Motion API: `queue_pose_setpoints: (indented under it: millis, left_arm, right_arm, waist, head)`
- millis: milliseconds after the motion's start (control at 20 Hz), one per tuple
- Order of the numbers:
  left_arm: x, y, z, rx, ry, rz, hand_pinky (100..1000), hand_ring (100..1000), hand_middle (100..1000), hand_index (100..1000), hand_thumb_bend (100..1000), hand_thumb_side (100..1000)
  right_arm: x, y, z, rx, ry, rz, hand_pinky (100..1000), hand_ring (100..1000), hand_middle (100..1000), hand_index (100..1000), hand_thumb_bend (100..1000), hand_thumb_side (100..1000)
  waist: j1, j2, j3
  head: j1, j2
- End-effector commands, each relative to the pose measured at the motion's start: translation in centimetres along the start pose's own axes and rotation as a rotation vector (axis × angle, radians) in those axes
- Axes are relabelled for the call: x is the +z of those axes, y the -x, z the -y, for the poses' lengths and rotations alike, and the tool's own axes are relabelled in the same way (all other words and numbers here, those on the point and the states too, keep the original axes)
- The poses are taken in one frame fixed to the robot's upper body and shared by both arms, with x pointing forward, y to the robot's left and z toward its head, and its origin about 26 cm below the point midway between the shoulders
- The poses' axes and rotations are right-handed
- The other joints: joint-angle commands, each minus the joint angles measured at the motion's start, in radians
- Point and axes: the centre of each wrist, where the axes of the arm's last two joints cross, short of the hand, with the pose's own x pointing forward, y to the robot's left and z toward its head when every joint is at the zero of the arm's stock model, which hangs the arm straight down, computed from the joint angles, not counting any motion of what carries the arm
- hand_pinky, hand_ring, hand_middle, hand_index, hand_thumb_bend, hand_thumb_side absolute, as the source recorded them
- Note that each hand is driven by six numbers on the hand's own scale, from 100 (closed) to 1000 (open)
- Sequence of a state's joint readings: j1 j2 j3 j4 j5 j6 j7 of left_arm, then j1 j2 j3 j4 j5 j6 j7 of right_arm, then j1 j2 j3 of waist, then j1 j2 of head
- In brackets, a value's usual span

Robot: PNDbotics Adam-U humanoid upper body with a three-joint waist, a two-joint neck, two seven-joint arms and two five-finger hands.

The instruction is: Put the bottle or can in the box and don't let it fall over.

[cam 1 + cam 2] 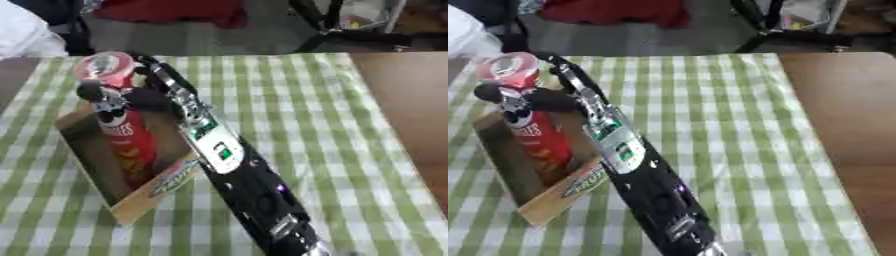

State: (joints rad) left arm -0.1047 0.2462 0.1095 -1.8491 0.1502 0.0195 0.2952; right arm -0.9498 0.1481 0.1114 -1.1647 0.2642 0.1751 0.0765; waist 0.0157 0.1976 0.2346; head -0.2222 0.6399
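A tall red can [129,142] with a pale lid [103,65] stands upright inside an open cardboard box [156,191] on the left of the table. Its base is down on the box floor. My right hand [147,98] reaches in from the lower right and is shut on the can's upper part, with dark fingers [94,91] curled round it just under the lid. The forearm [229,160] crosses the box's right wall and hides part of it. My left hand shows in neither view.
A green and white checked cloth [306,110] covers most of the table, with bare brown tabletop [411,100] along the right. Beyond the far edge are black stand legs [350,30], something red [175,10] and something white [22,30].
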Motion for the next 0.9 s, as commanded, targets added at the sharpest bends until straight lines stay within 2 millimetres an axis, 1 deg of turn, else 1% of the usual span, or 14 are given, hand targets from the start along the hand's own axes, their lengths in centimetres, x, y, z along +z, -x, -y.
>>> queue_pose_setpoints:
  millis: [50,350,500,700,900]
  left_arm:
    - [-0.4,-0.7,-0.7,-0.022,-0.001,0.029,836,975,751,763,518,614]
    - [-0.4,-0.7,-0.8,-0.026,-0.001,0.029,835,975,752,763,519,614]
    - [-0.4,-0.7,-0.8,-0.026,0.0,0.029,835,976,752,763,519,614]
    - [-0.4,-0.7,-0.8,-0.025,0.001,0.029,835,976,752,763,518,614]
    - [-0.4,-0.7,-0.8,-0.025,0.002,0.029,835,976,752,763,518,614]
  right_arm:
    - [-0.2,-1.7,1.3,0.01,0.003,0.045,1000,1000,1000,975,1000,541]
    - [0.4,-1.9,3.1,0.016,-0.003,0.05,1000,1000,1000,977,1000,541]
    - [0.6,-2.5,4.0,0.005,0.001,0.07,1000,1000,1000,977,1000,541]
    - [0.9,-3.7,4.5,-0.018,0.007,0.104,1000,1000,1000,977,1000,541]
    - [0.9,-4.0,4.6,-0.026,0.008,0.107,1000,1000,1000,977,1000,541]
  waist:
    - [0.006,-0.024,-0.001]
    - [0.007,-0.026,-0.005]
    - [0.007,-0.026,-0.008]
    - [0.008,-0.027,-0.011]
    - [0.008,-0.027,-0.011]
  head:
    - [0.005,-0.005]
    - [0.009,-0.002]
    - [0.011,-0.002]
    - [0.011,-0.001]
    - [0.011,-0.001]
